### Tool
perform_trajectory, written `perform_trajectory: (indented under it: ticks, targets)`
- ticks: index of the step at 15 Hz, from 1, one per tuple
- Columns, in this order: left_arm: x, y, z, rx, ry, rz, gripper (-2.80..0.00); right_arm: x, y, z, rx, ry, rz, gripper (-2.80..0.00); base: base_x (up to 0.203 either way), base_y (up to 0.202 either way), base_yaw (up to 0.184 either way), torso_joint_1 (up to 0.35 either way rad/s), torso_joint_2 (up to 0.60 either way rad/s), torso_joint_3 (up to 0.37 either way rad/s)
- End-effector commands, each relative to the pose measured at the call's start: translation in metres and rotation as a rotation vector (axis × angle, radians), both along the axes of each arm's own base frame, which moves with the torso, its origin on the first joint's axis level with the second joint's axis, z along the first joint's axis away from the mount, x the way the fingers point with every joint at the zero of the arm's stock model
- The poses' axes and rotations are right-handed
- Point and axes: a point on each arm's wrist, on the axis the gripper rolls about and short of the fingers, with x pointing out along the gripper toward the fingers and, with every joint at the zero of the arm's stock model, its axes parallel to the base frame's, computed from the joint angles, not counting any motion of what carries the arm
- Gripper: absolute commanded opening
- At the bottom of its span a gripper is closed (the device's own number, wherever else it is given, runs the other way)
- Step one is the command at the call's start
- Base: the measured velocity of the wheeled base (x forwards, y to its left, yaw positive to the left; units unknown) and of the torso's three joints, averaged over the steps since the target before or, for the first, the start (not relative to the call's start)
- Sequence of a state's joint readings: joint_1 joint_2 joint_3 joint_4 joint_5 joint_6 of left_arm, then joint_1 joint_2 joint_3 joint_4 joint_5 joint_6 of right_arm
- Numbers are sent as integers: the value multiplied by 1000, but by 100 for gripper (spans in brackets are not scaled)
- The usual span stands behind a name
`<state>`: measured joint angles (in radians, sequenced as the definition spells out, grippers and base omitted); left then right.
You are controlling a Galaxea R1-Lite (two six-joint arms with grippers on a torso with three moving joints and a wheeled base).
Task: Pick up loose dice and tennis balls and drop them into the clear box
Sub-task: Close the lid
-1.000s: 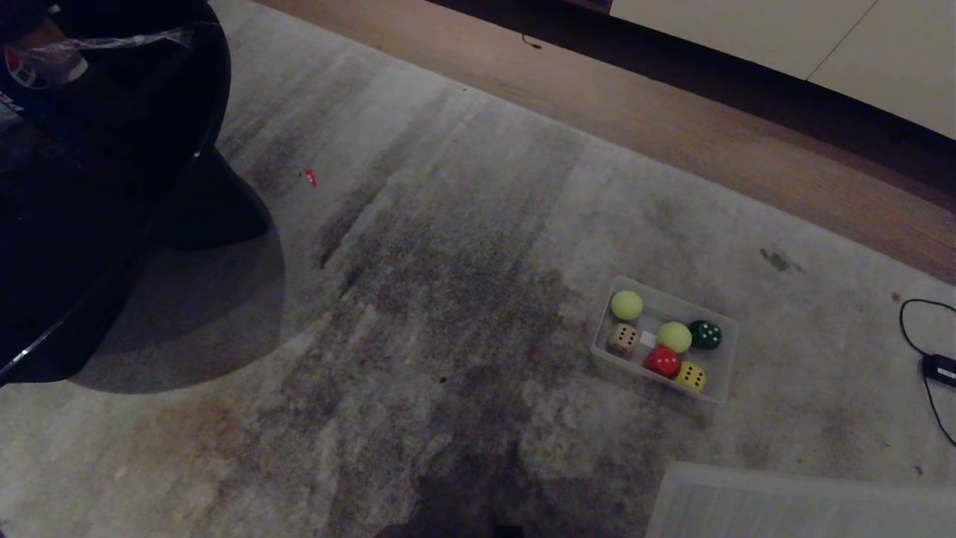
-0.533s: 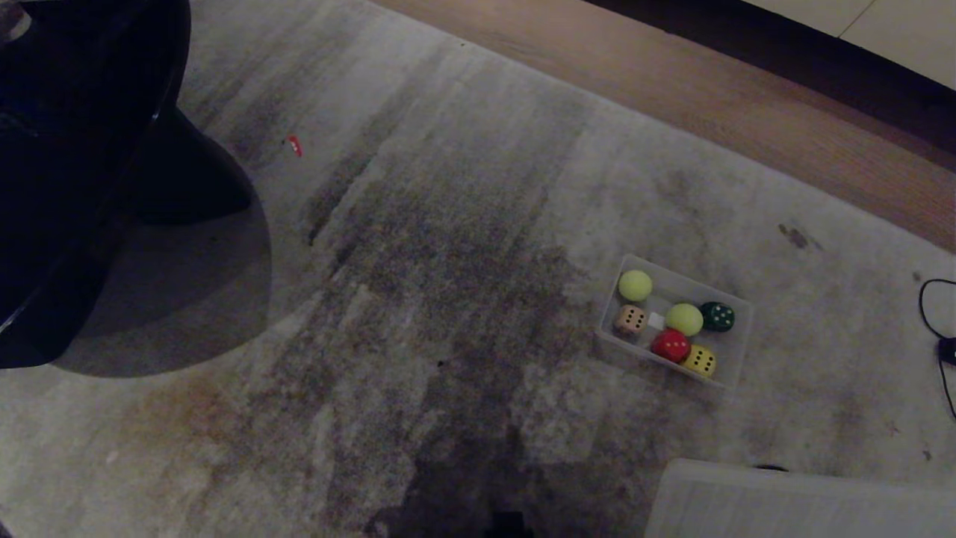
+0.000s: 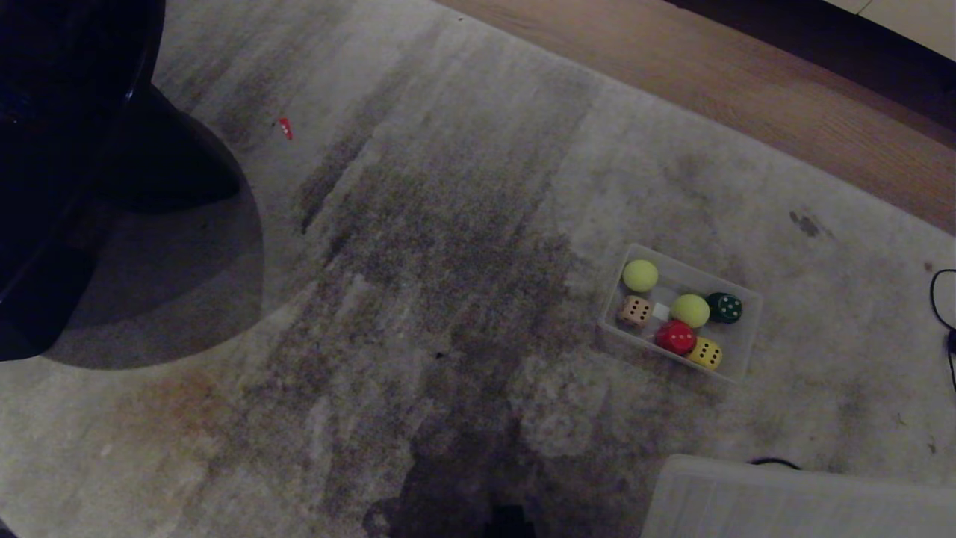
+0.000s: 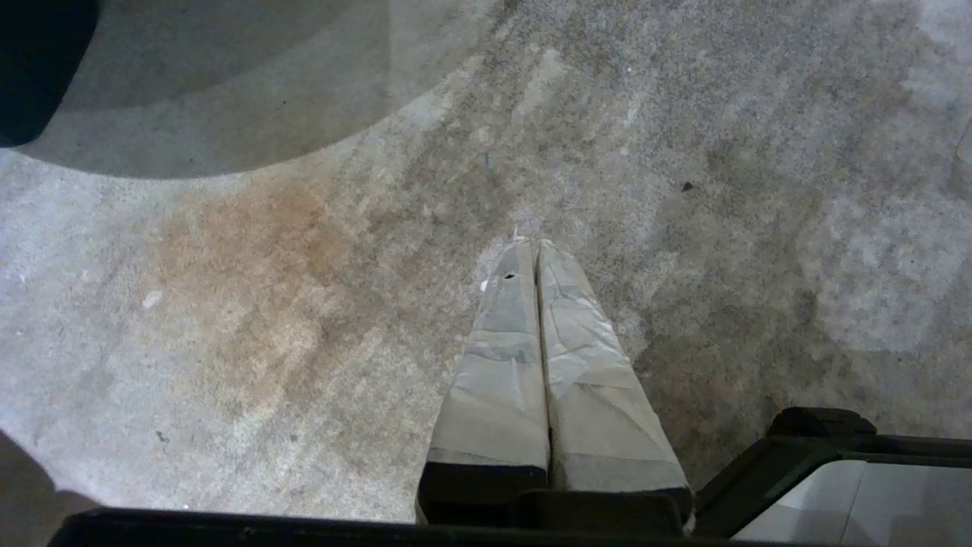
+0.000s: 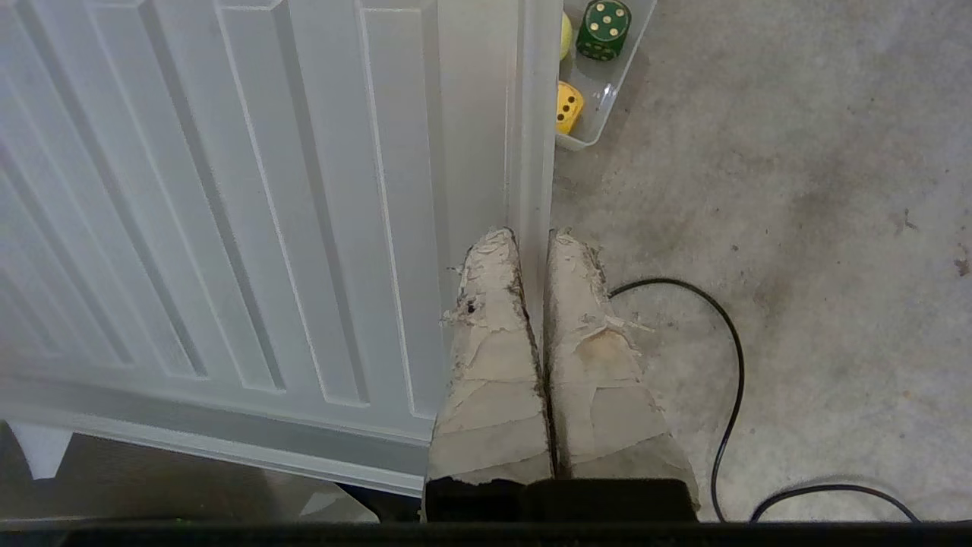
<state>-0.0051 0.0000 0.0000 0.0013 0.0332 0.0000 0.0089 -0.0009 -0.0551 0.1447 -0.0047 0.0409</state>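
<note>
The clear box (image 3: 694,270) sits on the carpet at the right of the head view. Inside it lie two tennis balls (image 3: 640,275) (image 3: 690,310) and several dice: beige (image 3: 635,310), red (image 3: 676,337), yellow (image 3: 706,353) and dark green (image 3: 724,307). The right wrist view catches one corner of the box (image 5: 607,91) with the green die (image 5: 604,29) and yellow die (image 5: 568,107). My right gripper (image 5: 531,235) is shut and empty, over the edge of a ribbed lid. My left gripper (image 4: 529,245) is shut and empty above bare carpet. Neither arm shows in the head view.
A flat ribbed translucent lid (image 3: 792,497) lies near me at the lower right, also filling much of the right wrist view (image 5: 228,190). A black cable (image 5: 729,342) curls beside it. Dark furniture (image 3: 67,149) stands at the left, wood floor (image 3: 747,97) beyond the carpet.
The whole head view has shifted, so the camera has moved; the box and its contents lie as before on the carpet.
</note>
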Motion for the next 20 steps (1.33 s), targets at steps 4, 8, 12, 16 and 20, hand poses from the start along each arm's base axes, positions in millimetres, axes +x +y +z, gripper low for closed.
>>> perform_trajectory:
  ticks: [4, 8, 12, 16, 20]
  targets:
    - [0, 0, 0, 0, 3, 0, -280, 0, 0, 0, 0, 0, 0, -280, 0, 0, 0, 0, 0, 0]
    - [0, 0, 0, -5, 3, 3, -280, 0, 0, 0, -1, 0, 0, -280, 5, 8, -124, 3, 4, 1]
    - [0, 0, 0, -8, 3, 4, -280, 0, 0, 0, -1, 0, 0, -280, 2, 11, -186, 2, 3, 2]
    - [0, 0, 0, -6, 3, 3, -280, 0, 0, 0, -1, 1, 0, -280, -1, 2, -41, 1, 0, 0]
    - [0, 0, 0, -6, 3, 2, -280, 0, 0, 0, -1, 1, 0, -280, 0, 0, 0, 0, 0, 0]
